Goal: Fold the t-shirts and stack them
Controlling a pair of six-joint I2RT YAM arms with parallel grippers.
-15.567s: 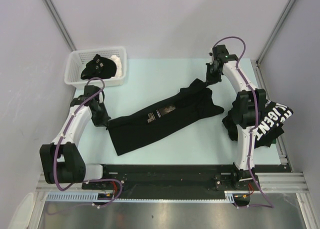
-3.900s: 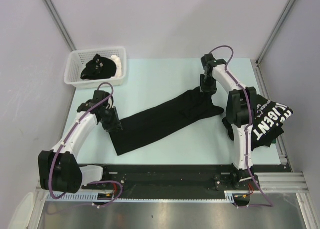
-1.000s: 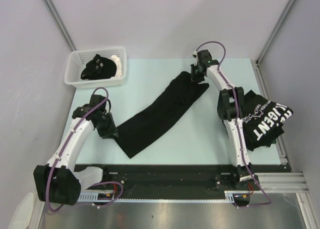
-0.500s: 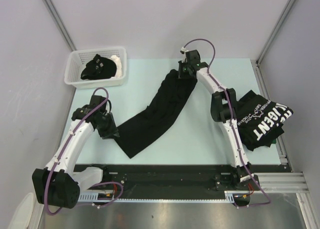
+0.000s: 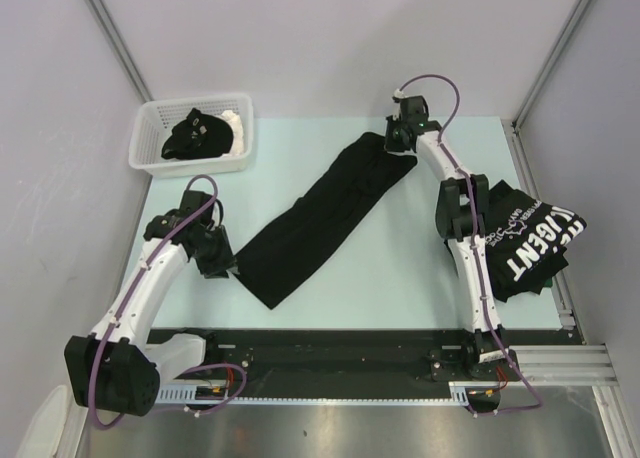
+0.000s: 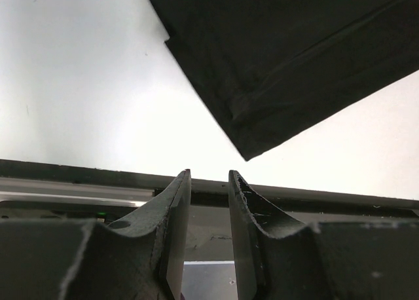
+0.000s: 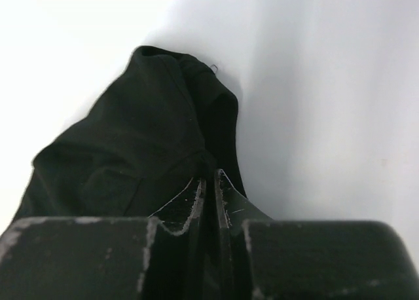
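A black t-shirt, folded into a long strip, lies diagonally across the table, with no print showing. My right gripper is shut on its far end; the right wrist view shows dark cloth pinched between the closed fingers. My left gripper sits beside the strip's near end, open and empty. In the left wrist view the shirt's corner lies just ahead of the fingertips. A second black t-shirt with big white lettering lies bunched at the table's right edge.
A white slotted basket at the back left holds black and white cloth. The black rail runs along the table's near edge. Frame posts stand at the back corners. The right arm's links lean over the lettered shirt.
My right gripper swung left with the shirt's far end, then back right, laying the strip straighter. The left gripper has let go and moved a little toward the table's near edge, still beside the near end.
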